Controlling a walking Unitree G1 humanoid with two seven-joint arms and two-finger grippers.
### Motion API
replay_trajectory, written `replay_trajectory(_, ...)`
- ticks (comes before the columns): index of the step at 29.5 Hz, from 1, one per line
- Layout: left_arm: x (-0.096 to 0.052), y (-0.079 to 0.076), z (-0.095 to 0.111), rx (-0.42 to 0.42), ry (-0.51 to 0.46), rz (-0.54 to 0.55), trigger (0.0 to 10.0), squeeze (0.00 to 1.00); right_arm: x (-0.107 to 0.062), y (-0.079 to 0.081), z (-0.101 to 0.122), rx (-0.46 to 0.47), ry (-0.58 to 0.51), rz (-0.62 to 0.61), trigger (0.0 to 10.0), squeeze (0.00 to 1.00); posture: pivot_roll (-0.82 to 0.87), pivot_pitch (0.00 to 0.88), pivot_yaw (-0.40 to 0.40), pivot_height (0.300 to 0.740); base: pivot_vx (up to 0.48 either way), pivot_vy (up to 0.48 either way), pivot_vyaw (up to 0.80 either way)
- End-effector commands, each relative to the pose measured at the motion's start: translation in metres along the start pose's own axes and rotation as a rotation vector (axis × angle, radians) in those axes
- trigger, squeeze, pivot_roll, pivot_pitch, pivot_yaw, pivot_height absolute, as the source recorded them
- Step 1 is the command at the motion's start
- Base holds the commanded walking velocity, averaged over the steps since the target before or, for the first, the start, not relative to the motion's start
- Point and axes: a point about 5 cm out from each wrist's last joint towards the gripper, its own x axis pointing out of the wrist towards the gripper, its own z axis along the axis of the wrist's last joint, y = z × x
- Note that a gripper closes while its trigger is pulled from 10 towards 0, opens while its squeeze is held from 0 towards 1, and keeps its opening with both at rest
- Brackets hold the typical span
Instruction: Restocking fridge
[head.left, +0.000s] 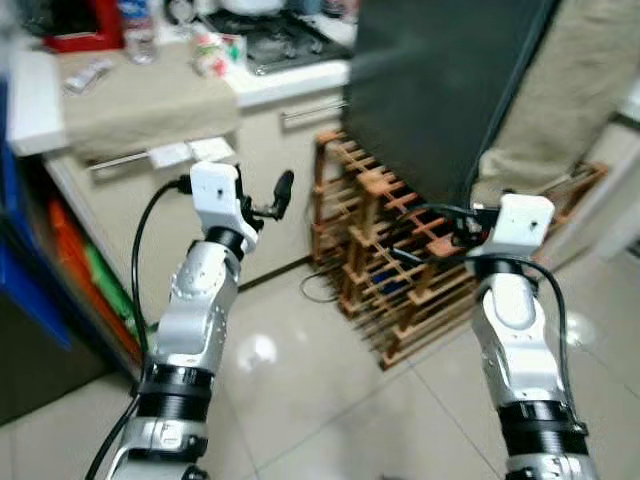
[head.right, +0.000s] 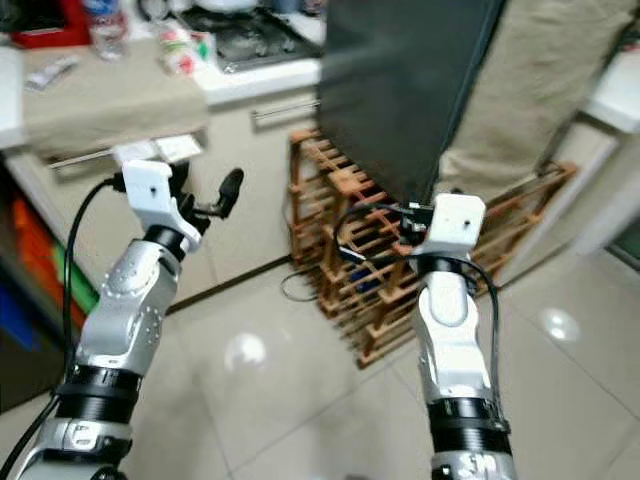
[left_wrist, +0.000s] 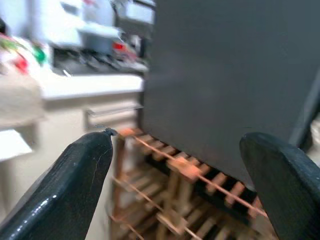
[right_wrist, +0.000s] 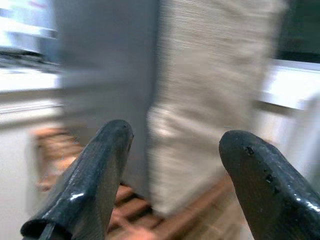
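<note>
A tall dark fridge (head.left: 440, 90) stands ahead of me with its front shut. My left gripper (left_wrist: 175, 165) is raised at chest height, open and holding nothing, and points at the fridge's lower left corner. One of its black fingers (head.left: 283, 190) shows in front of the counter cabinet. My right gripper (right_wrist: 172, 165) is also up and open, with nothing between its fingers, facing the fridge's right edge and a beige cloth (right_wrist: 210, 100). No item for stocking is in either gripper.
A wooden wine rack (head.left: 390, 280) stands on the floor under and in front of the fridge. To the left are a counter (head.left: 150, 100) with a hob (head.left: 285, 40), packets and a red box (head.left: 85, 25). Blue and orange things (head.left: 70, 260) crowd the far left. Shiny tiles (head.left: 330, 400) lie before me.
</note>
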Motion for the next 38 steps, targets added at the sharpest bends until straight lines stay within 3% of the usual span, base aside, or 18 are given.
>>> replay_trajectory(1,-0.005,0.012,-0.006,0.012,0.037,0.041,10.0,0.00,-0.005,0.000,-0.005,0.020,0.011,-0.007,10.0,0.00,-0.05,0.000,-0.019,0.740,0.000,0.000,-0.69)
replay_trajectory(7,-0.007,0.009,-0.007,0.021,0.045,0.016,10.0,0.00,-0.012,-0.007,-0.012,0.043,0.048,-0.046,10.0,0.00,-0.06,0.000,-0.010,0.740,0.000,0.000,-0.69)
replay_trajectory(9,-0.006,0.007,0.003,0.023,-0.030,0.001,10.0,0.00,-0.013,-0.005,-0.012,0.048,0.041,-0.045,10.0,0.00,-0.06,0.000,-0.002,0.740,0.000,0.000,-0.68)
replay_trajectory(14,-0.003,0.006,0.008,0.018,-0.040,-0.022,10.0,0.00,-0.012,0.003,-0.008,0.050,0.020,-0.013,10.0,0.00,-0.06,0.000,0.010,0.740,0.000,0.000,-0.68)
replay_trajectory(22,-0.003,0.009,0.008,0.012,-0.033,-0.008,10.0,0.00,-0.009,0.009,-0.010,0.018,0.017,-0.004,10.0,0.00,-0.04,0.000,0.018,0.740,0.476,0.000,-0.65)
replay_trajectory(28,-0.002,0.005,0.013,-0.010,-0.063,-0.045,10.0,0.00,-0.007,0.017,-0.006,0.062,-0.001,0.018,10.0,0.00,-0.04,0.000,0.018,0.740,0.480,0.000,-0.64)
replay_trajectory(38,0.002,0.013,0.014,0.010,-0.048,0.014,10.0,0.00,-0.002,0.014,-0.002,0.043,-0.019,0.015,10.0,0.00,-0.04,0.000,0.014,0.740,0.096,0.000,0.00)
